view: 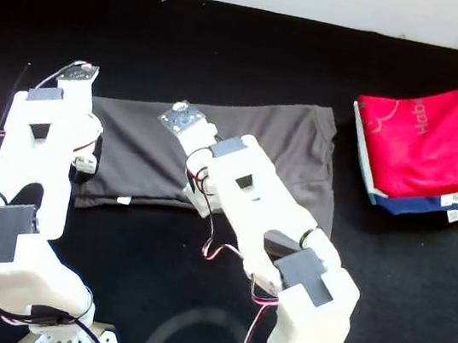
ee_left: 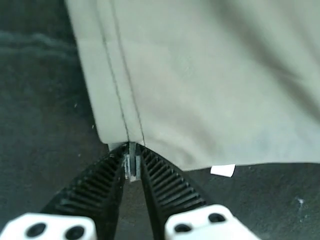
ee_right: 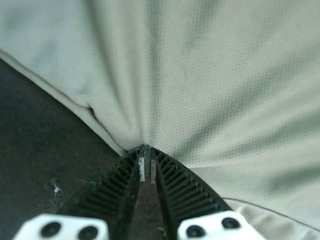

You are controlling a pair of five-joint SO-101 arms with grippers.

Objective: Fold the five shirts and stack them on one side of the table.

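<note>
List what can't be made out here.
High view: how many shirts the stack holds; the red shirt covers the layers.
High view: part of the grey shirt's near edge, under the right arm.
Left wrist view: how much cloth the left gripper pinches; its fingers hide it.
Right wrist view: the same for the right gripper.

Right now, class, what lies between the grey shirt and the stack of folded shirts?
Nothing: the high view shows a narrow strip of bare black table between the grey shirt and the stack.
</note>
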